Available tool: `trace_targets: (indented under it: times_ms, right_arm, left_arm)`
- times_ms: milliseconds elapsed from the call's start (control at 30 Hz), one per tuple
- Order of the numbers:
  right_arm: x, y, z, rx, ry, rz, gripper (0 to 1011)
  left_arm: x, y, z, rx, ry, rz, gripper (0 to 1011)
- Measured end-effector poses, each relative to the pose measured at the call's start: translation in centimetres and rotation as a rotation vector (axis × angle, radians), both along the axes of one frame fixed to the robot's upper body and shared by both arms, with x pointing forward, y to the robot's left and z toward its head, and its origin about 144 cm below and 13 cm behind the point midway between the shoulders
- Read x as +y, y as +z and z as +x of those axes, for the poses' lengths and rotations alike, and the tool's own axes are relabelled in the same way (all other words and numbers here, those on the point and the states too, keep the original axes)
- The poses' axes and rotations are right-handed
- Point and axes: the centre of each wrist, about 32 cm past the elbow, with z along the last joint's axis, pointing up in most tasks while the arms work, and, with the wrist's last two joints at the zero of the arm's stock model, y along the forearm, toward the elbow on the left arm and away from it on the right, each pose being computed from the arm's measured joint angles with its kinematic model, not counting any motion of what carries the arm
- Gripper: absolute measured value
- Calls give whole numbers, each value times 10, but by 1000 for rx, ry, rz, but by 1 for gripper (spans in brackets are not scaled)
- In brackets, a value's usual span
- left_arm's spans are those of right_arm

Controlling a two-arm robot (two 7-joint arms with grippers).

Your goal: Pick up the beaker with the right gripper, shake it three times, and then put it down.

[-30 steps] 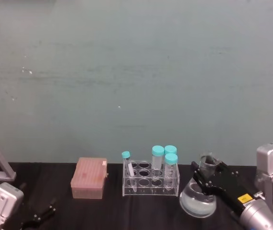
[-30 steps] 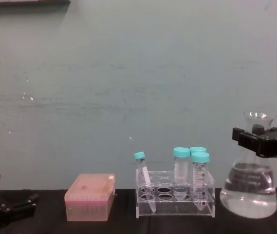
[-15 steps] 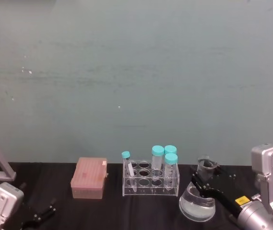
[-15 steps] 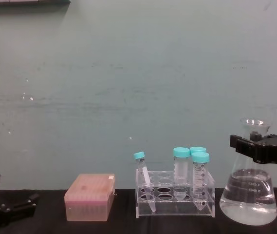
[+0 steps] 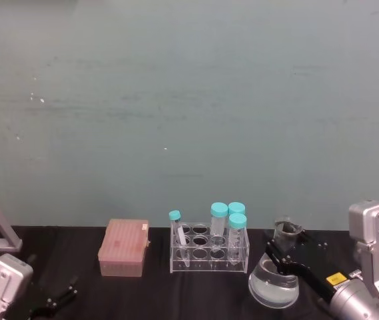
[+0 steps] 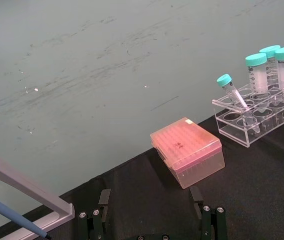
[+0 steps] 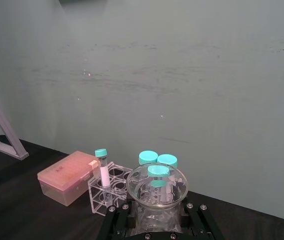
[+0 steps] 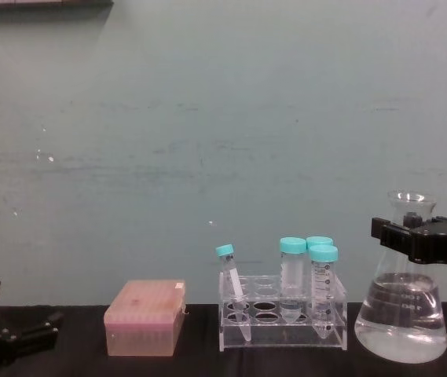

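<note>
Right end effector (image 8: 403, 234) clamps beaker (image 8: 401, 323) neck, level; left end effector (image 6: 150, 210) parked, apart.

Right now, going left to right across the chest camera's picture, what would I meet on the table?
left pincer → pink box → tube rack with teal-capped tubes → beaker, its neck gripped by the right pincer.

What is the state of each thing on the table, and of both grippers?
beaker: upright, uncapped, part-filled with clear liquid
right gripper: shut on the beaker's neck
left gripper: open, parked low at left
teal-capped tubes: capped, in the rack; the smallest leans
pink box: lid closed
</note>
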Motion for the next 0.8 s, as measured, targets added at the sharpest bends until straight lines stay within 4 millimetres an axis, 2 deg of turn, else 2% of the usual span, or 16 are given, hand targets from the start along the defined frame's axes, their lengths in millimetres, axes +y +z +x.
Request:
trace_targets:
  times_ms: [433,800]
  right_arm:
    - [-1,0,0,-1,0,1,456]
    - [-20,4,-2,23,-22,-8,456]
  left_arm:
    - [0,0,0,0,0,0,1000]
    - [0,0,0,0,0,0,1000]
